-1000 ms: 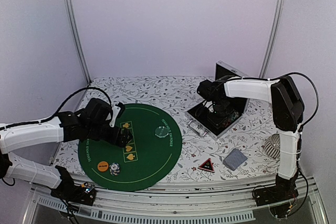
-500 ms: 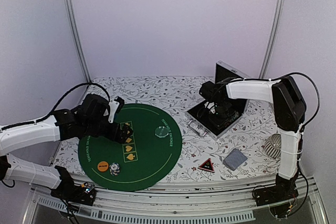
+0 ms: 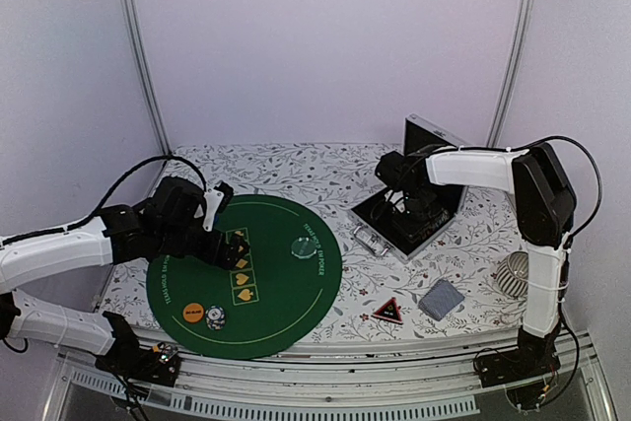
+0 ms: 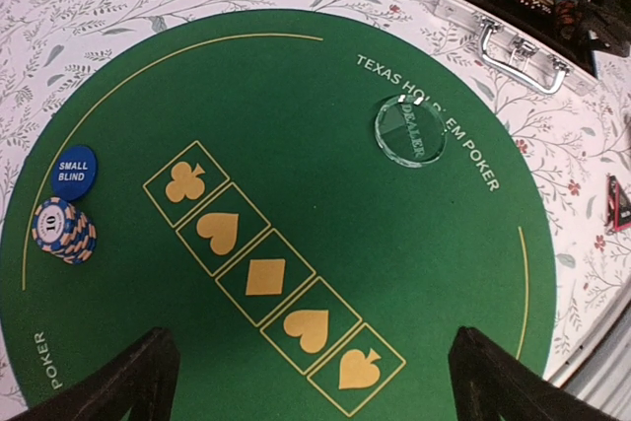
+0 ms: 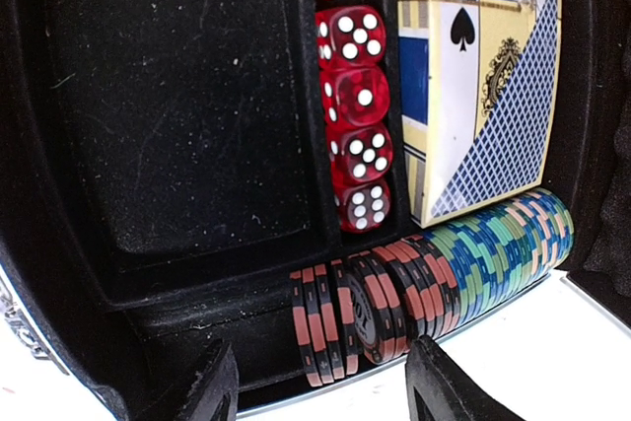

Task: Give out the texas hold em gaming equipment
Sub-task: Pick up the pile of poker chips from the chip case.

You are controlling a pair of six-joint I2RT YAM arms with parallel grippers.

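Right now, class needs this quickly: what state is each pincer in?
Left pincer: open, empty, above the green mat.
Right pincer: open, holding nothing, over the chip row in the case.

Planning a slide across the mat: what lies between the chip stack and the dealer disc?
Between chip stack and dealer disc: only green mat and the club end of the printed suit row, nothing loose, as the left wrist view shows.

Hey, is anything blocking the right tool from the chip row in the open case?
Nothing visible does. The right tool hangs right over the chip row with its fingers spread; the dice and card deck sit farther back.
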